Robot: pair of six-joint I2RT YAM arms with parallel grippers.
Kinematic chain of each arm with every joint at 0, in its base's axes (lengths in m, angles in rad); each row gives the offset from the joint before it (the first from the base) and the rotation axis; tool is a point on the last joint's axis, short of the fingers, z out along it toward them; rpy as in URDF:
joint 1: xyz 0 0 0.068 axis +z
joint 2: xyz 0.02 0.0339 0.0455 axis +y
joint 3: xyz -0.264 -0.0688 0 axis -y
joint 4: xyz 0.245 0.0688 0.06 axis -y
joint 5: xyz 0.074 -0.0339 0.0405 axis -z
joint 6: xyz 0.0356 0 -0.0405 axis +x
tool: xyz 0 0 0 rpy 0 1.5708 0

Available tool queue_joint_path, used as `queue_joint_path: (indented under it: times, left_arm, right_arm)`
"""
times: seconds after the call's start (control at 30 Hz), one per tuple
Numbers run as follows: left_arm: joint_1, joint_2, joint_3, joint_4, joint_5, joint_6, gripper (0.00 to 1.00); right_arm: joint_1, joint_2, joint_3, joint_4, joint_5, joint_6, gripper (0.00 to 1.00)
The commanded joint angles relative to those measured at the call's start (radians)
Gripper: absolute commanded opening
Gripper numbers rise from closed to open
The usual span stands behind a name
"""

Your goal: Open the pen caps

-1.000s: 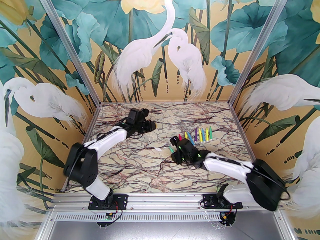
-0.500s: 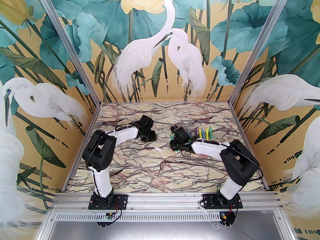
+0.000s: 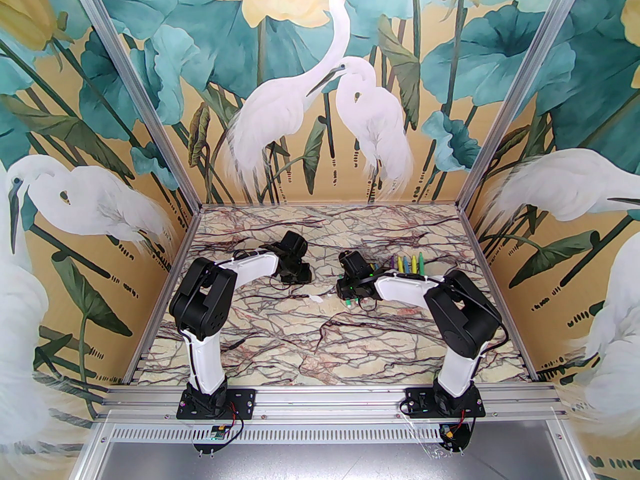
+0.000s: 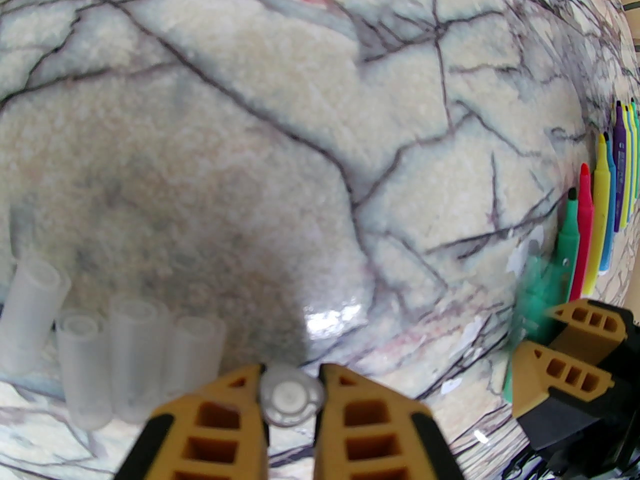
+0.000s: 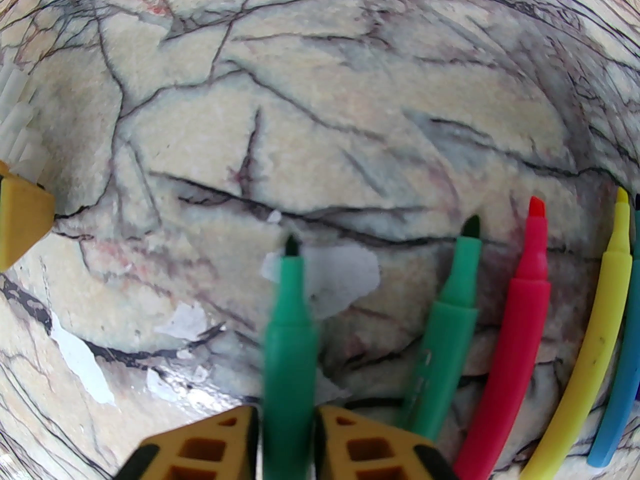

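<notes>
Though both arms (image 3: pixel 202 308) now stand steeper than before, each claw is clenched.
Left gripper (image 4: pixel 291 373) pinches a clear cap (image 4: pixel 292 400); right gripper (image 5: pixel 286 413) an uncapped green marker (image 5: pixel 290 318).

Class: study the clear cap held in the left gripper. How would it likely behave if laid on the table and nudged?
The cap looks round in the left gripper, so on its side it would probably roll. Small, thin and clear, it is likely very light. The table looks glossy, so the cap may skid too.
</notes>
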Motion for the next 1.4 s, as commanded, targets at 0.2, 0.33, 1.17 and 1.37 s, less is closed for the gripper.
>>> queue_joint_path:
  times: [0.2, 0.33, 1.17, 1.37]
  left_arm:
    - [-0.003, -0.058, -0.038, 0.031, 0.023, 0.042, 0.34]
    - [-0.001, -0.131, -0.094, 0.095, 0.036, 0.057, 0.49]
    - [0.368, -0.665, -0.625, 0.661, -0.240, 0.292, 1.00]
    - [0.483, -0.608, -0.790, 1.024, -0.253, 0.325, 1.00]
  right_arm:
    - [-0.029, -0.068, -0.014, 0.003, -0.089, -0.040, 0.35]
    - [-0.089, -0.154, -0.072, 0.060, -0.228, -0.072, 0.40]
    - [-0.464, -0.522, -0.297, 0.222, -0.337, -0.288, 0.91]
    - [-0.542, -0.569, -0.348, 0.330, -0.170, -0.377, 0.99]
